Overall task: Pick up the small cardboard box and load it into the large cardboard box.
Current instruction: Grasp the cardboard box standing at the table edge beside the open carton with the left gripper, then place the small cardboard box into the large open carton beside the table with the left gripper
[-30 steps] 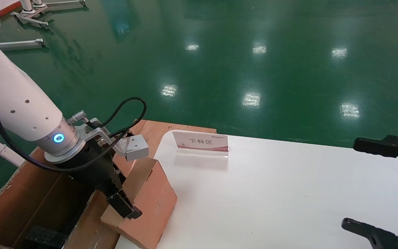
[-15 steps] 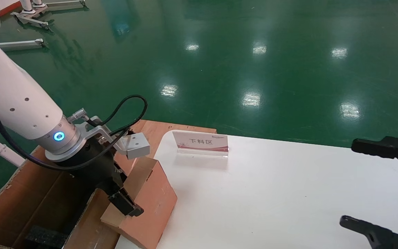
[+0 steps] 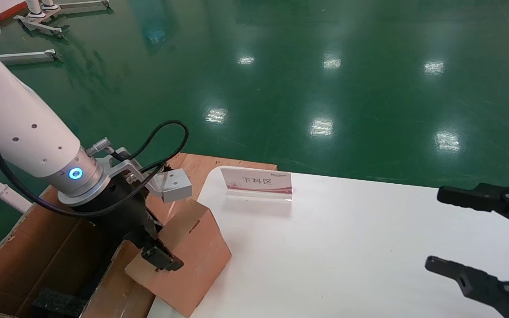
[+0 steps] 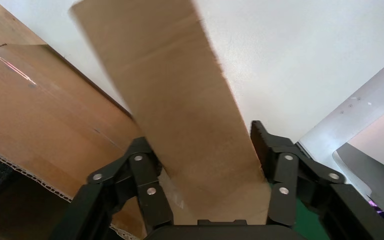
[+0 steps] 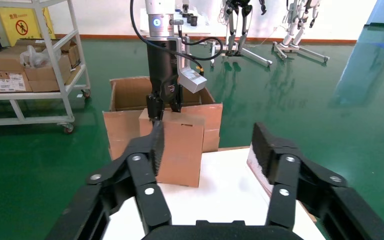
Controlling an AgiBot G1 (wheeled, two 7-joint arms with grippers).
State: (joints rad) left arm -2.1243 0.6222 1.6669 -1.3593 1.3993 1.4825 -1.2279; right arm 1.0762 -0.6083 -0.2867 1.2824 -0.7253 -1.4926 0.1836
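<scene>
Head view: left gripper point(image 3: 159, 260) pinches the small box point(image 3: 188, 256) by its upper edge at the left end of the white surface point(image 3: 347, 247). The box is upright, its bottom at or just over the surface's edge; contact there is not clear. Its broad brown face looks toward the right and the camera. The big box stands just left of the surface, flaps up, a black foam piece point(image 3: 53, 302) in its dark inside. One flap lies right against the small box. A sign stand point(image 3: 256, 182) sits on the surface behind it, apart. Right gripper point(image 3: 480, 240) hangs over the surface's right edge, fingers spread, nothing between them. Green floor point(image 3: 281, 66) beyond.

Left wrist view: the small box's point(image 4: 180, 110) narrow tan side runs lengthwise away from the gripper point(image 4: 205, 165), a finger pressed on each broad face. The big box's flap point(image 4: 35, 115) is alongside, white surface point(image 4: 300, 55) behind.

Right wrist view: right gripper point(image 5: 207, 150) wide open, empty. Far off, the small box point(image 5: 172, 145) has its long side upright, held from above by the left gripper point(image 5: 164, 107), the big box point(image 5: 130, 107) behind it. A shelf cart point(image 5: 27, 65) with cartons stands off to the side.
</scene>
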